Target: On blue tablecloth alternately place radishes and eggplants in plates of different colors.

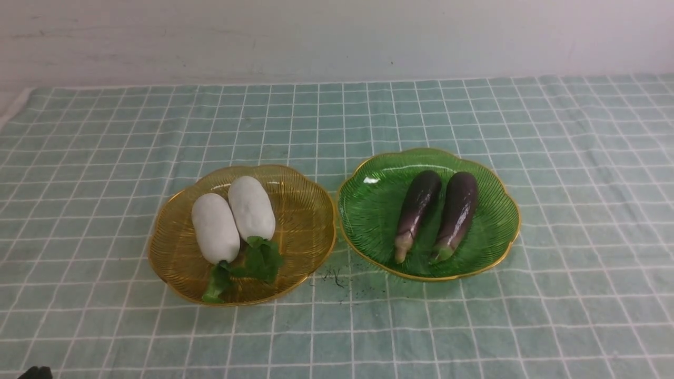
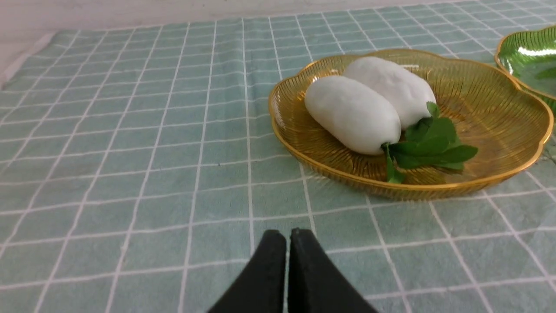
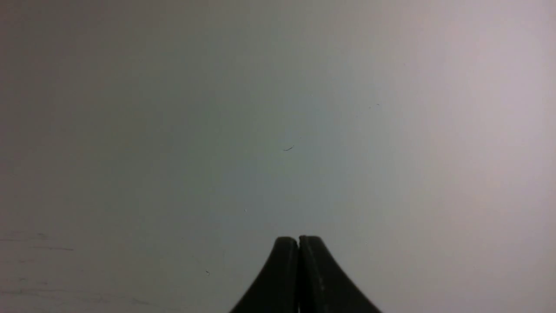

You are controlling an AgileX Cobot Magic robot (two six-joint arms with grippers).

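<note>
White radishes [image 1: 231,218] with green leaves are seen on an amber plate [image 1: 310,231]. Dark-purple eggplants [image 1: 437,213] are seen on a green plate [image 1: 368,210]. A pale teal tablecloth [image 1: 105,158] is gridded with white lines.

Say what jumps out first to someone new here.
Two gold-rimmed plates side by side mid-cloth: the amber plate on the left holds both white radishes, the green plate on the right both purple eggplants. The left gripper hovers shut over bare cloth nearby.

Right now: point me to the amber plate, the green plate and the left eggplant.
amber plate [image 1: 310,210], front view, bare ribbed inner wall.
green plate [image 1: 368,210], front view, bare ribbed floor.
left eggplant [image 1: 418,202], front view, mid-body.
</note>
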